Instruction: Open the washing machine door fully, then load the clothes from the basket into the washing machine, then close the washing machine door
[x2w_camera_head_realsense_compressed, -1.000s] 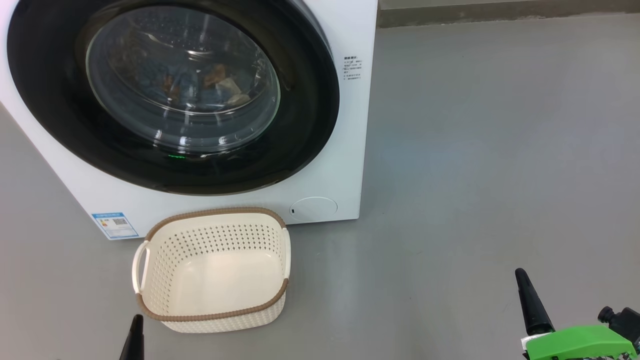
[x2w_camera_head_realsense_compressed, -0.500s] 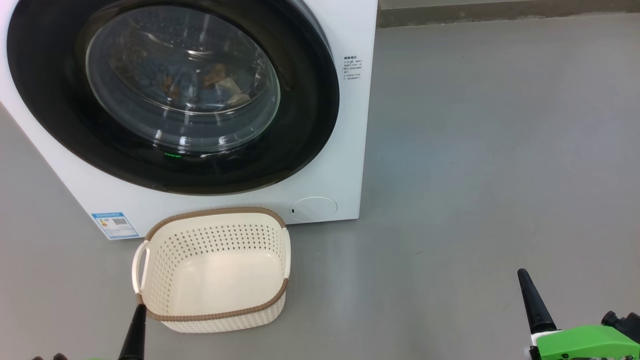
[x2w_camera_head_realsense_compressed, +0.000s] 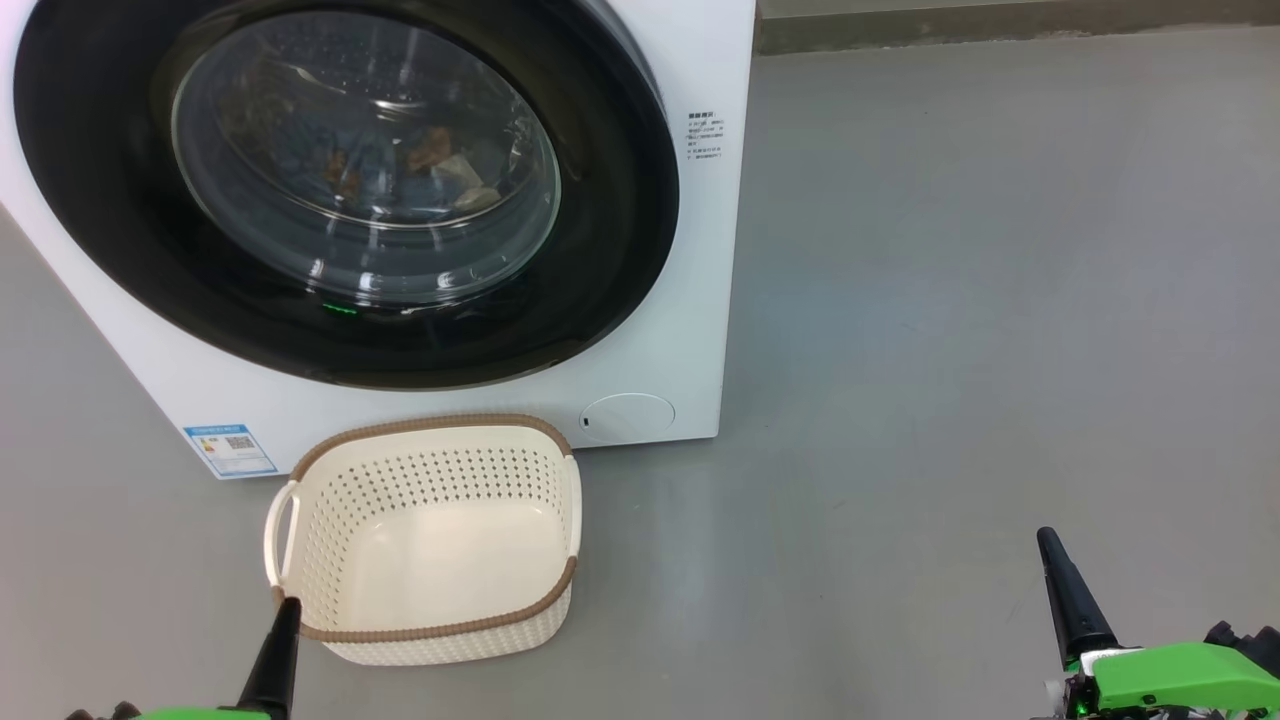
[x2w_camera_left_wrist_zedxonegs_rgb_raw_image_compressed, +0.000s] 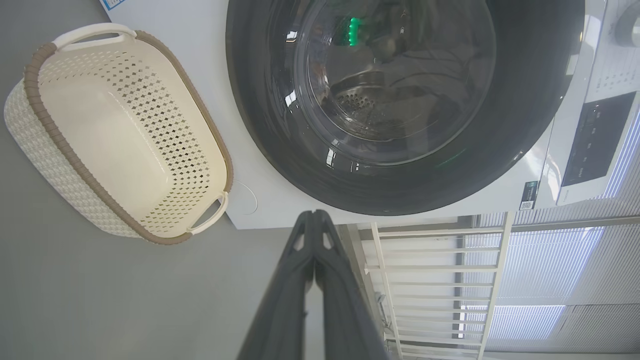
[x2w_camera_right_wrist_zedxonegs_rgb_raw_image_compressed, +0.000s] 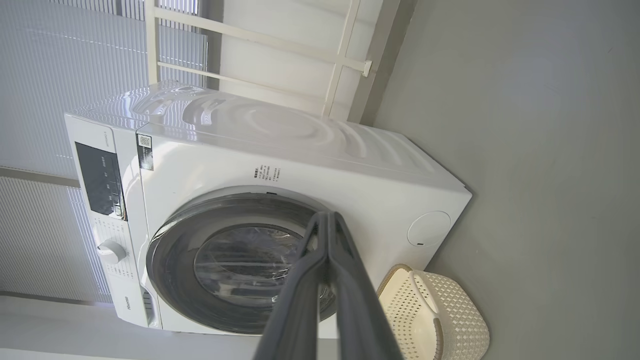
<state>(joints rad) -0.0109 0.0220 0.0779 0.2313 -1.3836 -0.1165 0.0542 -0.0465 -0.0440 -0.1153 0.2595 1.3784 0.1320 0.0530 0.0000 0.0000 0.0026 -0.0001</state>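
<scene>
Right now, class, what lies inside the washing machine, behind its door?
Through the washing machine door glass: crumpled clothes with orange-brown patches in the drum. Garments underneath and the drum's depths are hidden.

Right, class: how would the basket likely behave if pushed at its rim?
Probably light: the basket is empty, perforated plastic. It would likely slide on the smooth floor rather than tip, being wide and low. It looks stiff enough to keep its shape.

left gripper (x2w_camera_head_realsense_compressed: 285, 612) closed, low | right gripper (x2w_camera_head_realsense_compressed: 1047, 545) closed, low
</scene>
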